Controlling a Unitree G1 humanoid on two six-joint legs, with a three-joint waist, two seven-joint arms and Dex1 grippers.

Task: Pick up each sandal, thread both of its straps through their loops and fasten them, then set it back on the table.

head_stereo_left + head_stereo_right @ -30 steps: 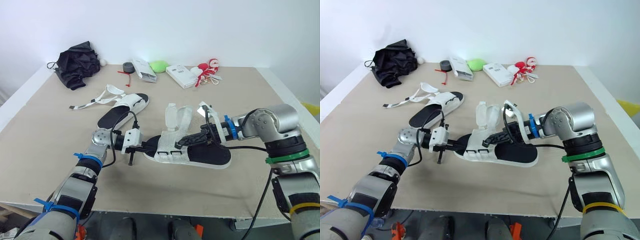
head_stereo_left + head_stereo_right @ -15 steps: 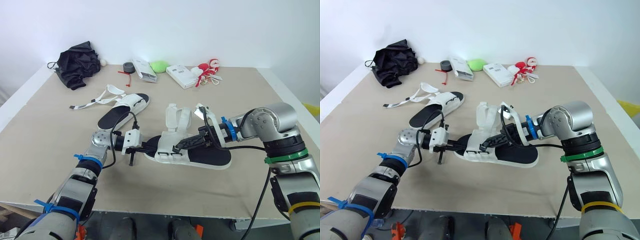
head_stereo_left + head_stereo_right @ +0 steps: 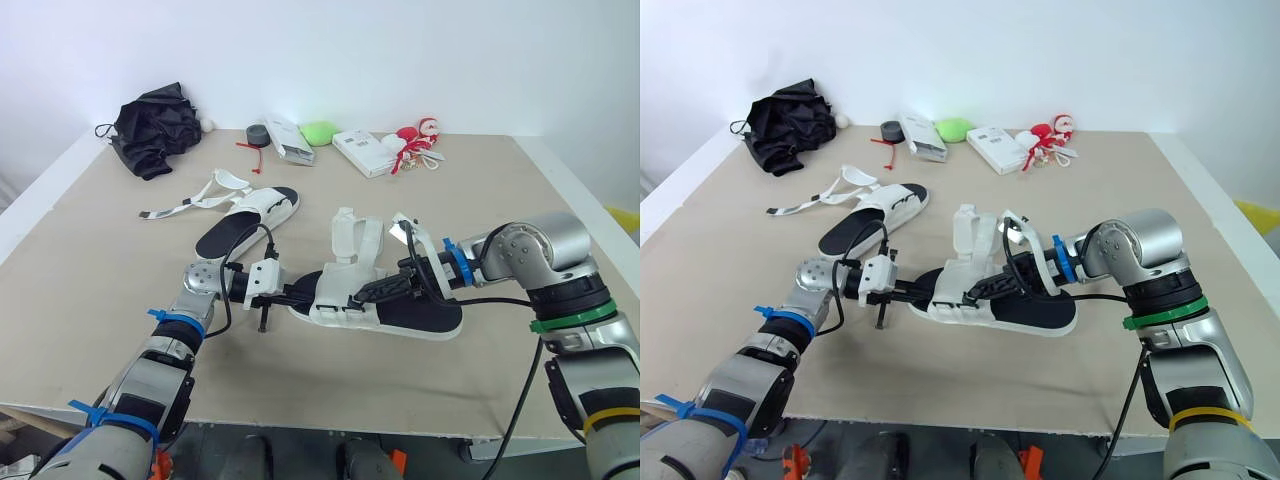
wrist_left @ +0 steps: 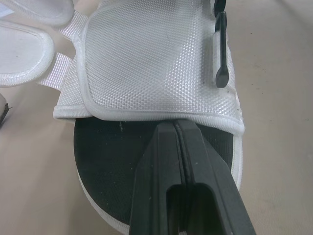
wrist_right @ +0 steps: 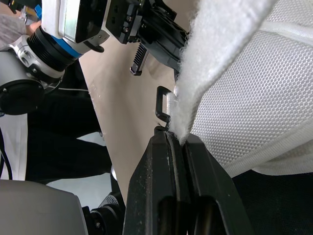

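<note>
The table [image 3: 100,300] carries 2 sandals [image 3: 420,312], 1 black bundle [image 3: 155,125], 1 grey roll [image 3: 257,134], 2 white packets [image 3: 287,140], 1 green lump [image 3: 320,132], 1 red-and-white toy [image 3: 415,140] and 1 small white ball [image 3: 206,125].

Centre frame, just below the middle: the near sandal [image 3: 400,312] sits sole-down with its toe to the left and its heel to the right. It has a white mesh upper over a black footbed. Its straps [image 3: 345,235] are undone and stand up off the upper. A fuzzy strap edge [image 5: 220,63] is pinched in the right gripper [image 5: 176,138], beside a black loop [image 5: 164,105]. Up and to the left, the far sandal [image 3: 245,222] lies flat, with a black footbed and white edge. Its loose straps [image 3: 185,207] trail out to the left, unfastened.
</note>
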